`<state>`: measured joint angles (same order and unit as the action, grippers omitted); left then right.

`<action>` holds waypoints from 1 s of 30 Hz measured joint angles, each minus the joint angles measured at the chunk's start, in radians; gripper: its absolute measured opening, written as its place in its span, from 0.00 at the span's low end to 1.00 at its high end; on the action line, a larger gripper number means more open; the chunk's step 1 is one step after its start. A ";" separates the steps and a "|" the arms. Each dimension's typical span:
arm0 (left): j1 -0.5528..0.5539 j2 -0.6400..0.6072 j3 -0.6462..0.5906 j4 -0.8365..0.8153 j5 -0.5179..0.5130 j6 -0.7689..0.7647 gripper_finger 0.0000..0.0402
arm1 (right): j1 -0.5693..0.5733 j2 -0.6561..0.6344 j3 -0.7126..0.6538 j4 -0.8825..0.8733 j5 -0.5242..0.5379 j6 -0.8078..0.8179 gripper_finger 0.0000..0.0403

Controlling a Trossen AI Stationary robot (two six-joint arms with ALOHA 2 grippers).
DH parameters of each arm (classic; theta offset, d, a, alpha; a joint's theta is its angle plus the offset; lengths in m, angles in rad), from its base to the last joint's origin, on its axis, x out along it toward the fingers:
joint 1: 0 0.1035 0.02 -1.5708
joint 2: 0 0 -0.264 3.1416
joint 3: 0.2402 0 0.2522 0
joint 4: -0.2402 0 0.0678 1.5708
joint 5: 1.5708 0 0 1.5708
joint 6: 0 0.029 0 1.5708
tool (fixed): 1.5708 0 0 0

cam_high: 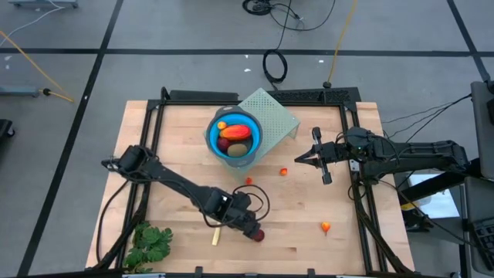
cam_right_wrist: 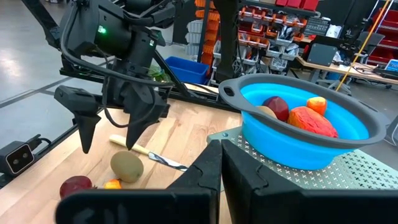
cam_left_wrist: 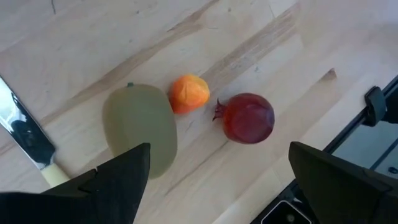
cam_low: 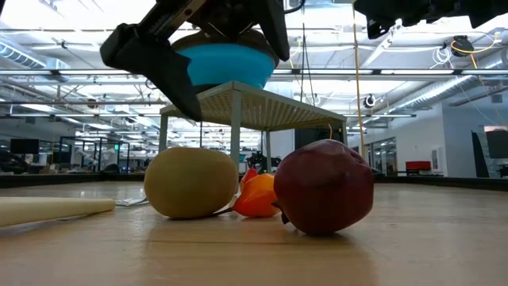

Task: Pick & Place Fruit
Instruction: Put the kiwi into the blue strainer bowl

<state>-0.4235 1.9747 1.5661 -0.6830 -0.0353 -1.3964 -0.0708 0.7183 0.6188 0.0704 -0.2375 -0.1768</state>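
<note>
Near the table's front edge, left gripper (cam_high: pixel 251 228) hangs spread over fruit; right gripper (cam_high: pixel 318 157) closed, mid-table

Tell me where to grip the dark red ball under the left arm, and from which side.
Grip the dark red ball across its round middle, coming straight down. The left pincer hangs open above it. Probably set the fingers clear of the small orange piece lying close beside it.
</note>
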 joint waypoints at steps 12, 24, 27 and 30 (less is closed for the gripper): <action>-0.009 0.000 0.000 -0.086 -0.052 -0.054 0.95 | 0.000 0.000 0.000 0.000 0.000 0.000 0.01; -0.008 0.065 0.000 -0.115 -0.044 -0.071 0.95 | 0.000 0.000 0.000 0.000 0.000 0.000 0.01; -0.007 0.086 0.000 -0.123 -0.011 -0.076 0.95 | 0.000 0.000 0.000 0.000 0.000 0.000 0.01; -0.007 0.102 0.000 -0.133 -0.006 -0.086 0.95 | 0.000 0.000 0.000 0.000 0.000 0.000 0.01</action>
<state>-0.4305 2.0764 1.5665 -0.8164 -0.0410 -1.4823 -0.0707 0.7185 0.6186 0.0704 -0.2375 -0.1768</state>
